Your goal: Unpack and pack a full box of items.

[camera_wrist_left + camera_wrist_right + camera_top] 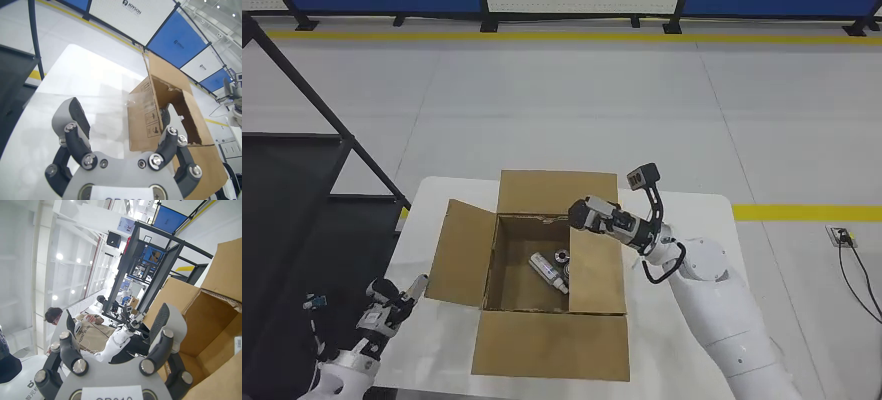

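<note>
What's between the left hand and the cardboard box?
Bare white tabletop, nothing else. In the top view the left hand sits off the cardboard box, whose spread side flap faces it, with table surface between them.

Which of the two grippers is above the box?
The right gripper: it hangs over the far right part of the box, while the left gripper is apart from it, by the table edge.

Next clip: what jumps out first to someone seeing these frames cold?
The big cardboard box sits flaps-open in the middle of the white table, a white bottle and a dark round part lying on its floor. The right gripper hangs open above the box's far right corner; the left gripper, also open, is by the table's left edge.
</note>
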Robot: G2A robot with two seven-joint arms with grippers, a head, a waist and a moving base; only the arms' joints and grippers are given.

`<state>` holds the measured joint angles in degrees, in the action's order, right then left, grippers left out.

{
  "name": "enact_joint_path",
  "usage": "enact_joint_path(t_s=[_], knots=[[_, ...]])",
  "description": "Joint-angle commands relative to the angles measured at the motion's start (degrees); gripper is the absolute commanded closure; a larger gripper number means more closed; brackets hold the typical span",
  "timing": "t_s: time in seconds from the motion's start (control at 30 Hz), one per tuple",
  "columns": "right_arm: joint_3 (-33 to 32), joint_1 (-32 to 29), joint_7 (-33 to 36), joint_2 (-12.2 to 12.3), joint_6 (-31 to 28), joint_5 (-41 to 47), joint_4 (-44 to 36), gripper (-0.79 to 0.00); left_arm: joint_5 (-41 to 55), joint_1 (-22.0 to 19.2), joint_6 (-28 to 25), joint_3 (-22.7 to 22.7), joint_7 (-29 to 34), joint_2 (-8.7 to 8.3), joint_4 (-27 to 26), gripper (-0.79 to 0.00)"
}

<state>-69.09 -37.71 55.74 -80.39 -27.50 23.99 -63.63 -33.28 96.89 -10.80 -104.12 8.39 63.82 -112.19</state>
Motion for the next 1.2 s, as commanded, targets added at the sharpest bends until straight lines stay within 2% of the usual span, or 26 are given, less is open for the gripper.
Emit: enact_joint_path(t_s=[0.0, 0.1, 0.2, 0.27, 0.37, 0.47, 0.57, 0.67, 0.77, 0.97, 1.17], knots=[[-0.9, -0.6, -0.6, 0.3, -0.2, -0.4, -0.6, -0.785, 0.3, 1.7, -1.0, -1.2, -0.4, 0.04, -4.5, -0.785], [-2.7, -2.0, -0.9, 0.9, -0.7, -0.8, -1.8, -0.785, 1.2, 3.3, -3.1, -1.9, 0.8, 0.05, -10.4, -0.785], [-5.2, -4.2, -1.0, 1.7, -1.5, -1.6, -3.7, -0.785, 3.0, 2.8, -4.8, -0.5, 5.3, -0.1, -14.5, -0.785], [-7.4, -6.4, -0.8, 2.4, -2.3, -2.2, -5.5, -0.785, 2.6, 0.5, -4.7, 1.7, 9.1, -0.28, -15.6, -0.785], [-11.1, -10.4, -0.6, 3.5, -3.4, -2.8, -8.9, -0.785, 2.9, -4.7, -3.3, 8.1, 16.4, -0.45, -14.6, -0.785], [-15.0, -15.0, -0.6, 4.5, -4.3, -3.0, -12.1, -0.785, 3.8, -12.8, -0.1, 14.9, 24.2, -0.44, -10.0, -0.785], [-18.5, -19.3, -0.9, 5.3, -5.0, -2.8, -14.5, -0.785, 6.1, -21.7, 3.3, 22.2, 31.4, -0.04, -3.0, -0.785], [-21.3, -22.6, -1.1, 6.0, -5.5, -1.8, -15.4, -0.785, 9.9, -30.2, 6.7, 28.3, 35.9, 0.75, 5.2, -0.785], [-23.7, -24.7, -1.1, 6.5, -5.8, -0.4, -15.3, -0.785, 12.3, -36.8, 8.3, 33.7, 38.5, 1.69, 12.7, -0.785], [-26.6, -26.8, -0.5, 7.4, -6.3, 2.0, -14.8, -0.785, 17.7, -45.7, 7.1, 42.5, 43.7, 3.59, 23.3, -0.785], [-27.6, -26.9, 0.3, 8.0, -6.0, 3.1, -14.2, -0.785, 21.4, -49.9, 6.5, 46.8, 42.9, 5.1, 29.0, -0.785]])
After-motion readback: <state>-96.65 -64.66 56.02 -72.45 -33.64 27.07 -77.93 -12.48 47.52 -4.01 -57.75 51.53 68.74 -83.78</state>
